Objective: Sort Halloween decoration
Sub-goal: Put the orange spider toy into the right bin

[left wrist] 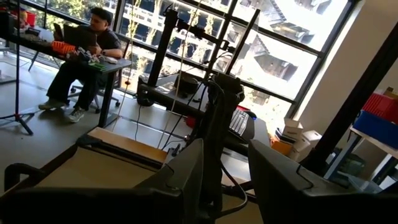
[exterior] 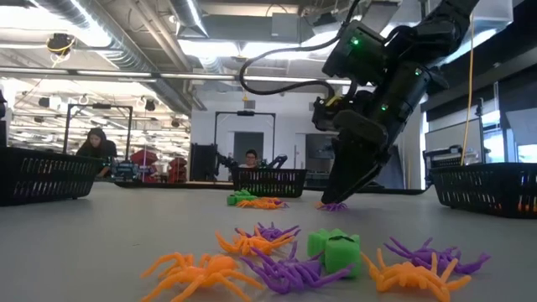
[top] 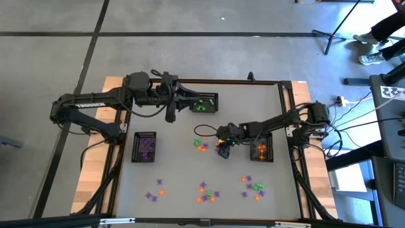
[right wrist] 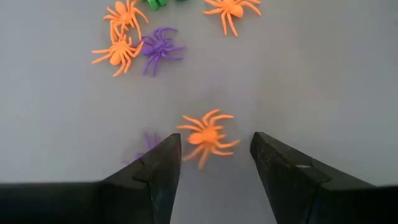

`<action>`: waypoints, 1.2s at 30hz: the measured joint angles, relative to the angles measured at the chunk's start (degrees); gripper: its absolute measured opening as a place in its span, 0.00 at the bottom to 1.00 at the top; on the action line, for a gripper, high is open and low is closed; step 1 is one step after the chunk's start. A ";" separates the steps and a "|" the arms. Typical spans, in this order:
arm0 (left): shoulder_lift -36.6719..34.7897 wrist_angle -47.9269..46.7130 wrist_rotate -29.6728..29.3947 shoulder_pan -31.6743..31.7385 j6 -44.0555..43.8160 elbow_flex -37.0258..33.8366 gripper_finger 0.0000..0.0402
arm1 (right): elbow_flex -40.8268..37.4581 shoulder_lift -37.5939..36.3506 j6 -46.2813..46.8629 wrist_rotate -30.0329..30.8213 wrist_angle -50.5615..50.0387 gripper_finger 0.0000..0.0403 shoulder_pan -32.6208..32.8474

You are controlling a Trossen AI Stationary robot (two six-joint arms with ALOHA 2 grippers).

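- My right gripper (right wrist: 214, 155) is down at the table middle, fingers spread apart, nothing gripped.
- An orange spider (right wrist: 208, 135) lies on the table in the gap between my right fingers (right wrist: 283, 174), not touching either as far as I can see.
- A purple spider (right wrist: 148, 144) is half hidden behind my other right finger.
- Beyond that: 3 more orange spiders (right wrist: 119, 51) and 1 purple spider (right wrist: 158, 48) in a loose cluster.
- My left gripper (left wrist: 224, 180) is raised over the far side of the table near the basket with green pieces (top: 205, 103), fingers part open, nothing between them.
- Basket with purple pieces (top: 145, 147) sits on the left, basket with orange pieces (top: 261, 151) on the right just beside my right arm.
- Loose trinkets (top: 205, 192) in purple, orange, green are scattered along the near edge of the table (top: 177, 171).
- Low view: orange and purple spiders plus a green piece (exterior: 334, 250) up close.
- People sit in the room behind.
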 joint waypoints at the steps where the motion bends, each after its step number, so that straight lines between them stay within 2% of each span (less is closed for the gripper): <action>1: 0.00 0.00 -0.02 0.00 0.01 0.00 0.30 | 0.00 0.02 -0.02 0.10 -0.09 0.47 0.00; 11: -0.02 -0.02 -1.14 0.00 0.04 0.00 0.30 | 1.97 0.16 0.01 -1.06 -3.04 0.15 -0.26; 17: -0.02 -0.07 -1.14 0.00 0.06 0.00 0.30 | 6.18 -0.61 -1.54 -5.60 -10.35 0.02 -0.14; 27: -0.04 -2.41 -1.16 0.00 0.52 0.00 0.30 | 14.15 -7.50 -5.90 -8.25 -25.35 0.01 -0.13; 31: -0.04 -2.91 -1.16 0.00 0.94 0.00 0.30 | 16.22 -13.67 -6.05 -9.84 -32.57 0.01 -0.13; 36: -0.07 -4.99 -1.17 0.00 1.13 0.00 0.30 | 16.13 -25.49 -4.47 -11.32 -43.44 0.01 -0.07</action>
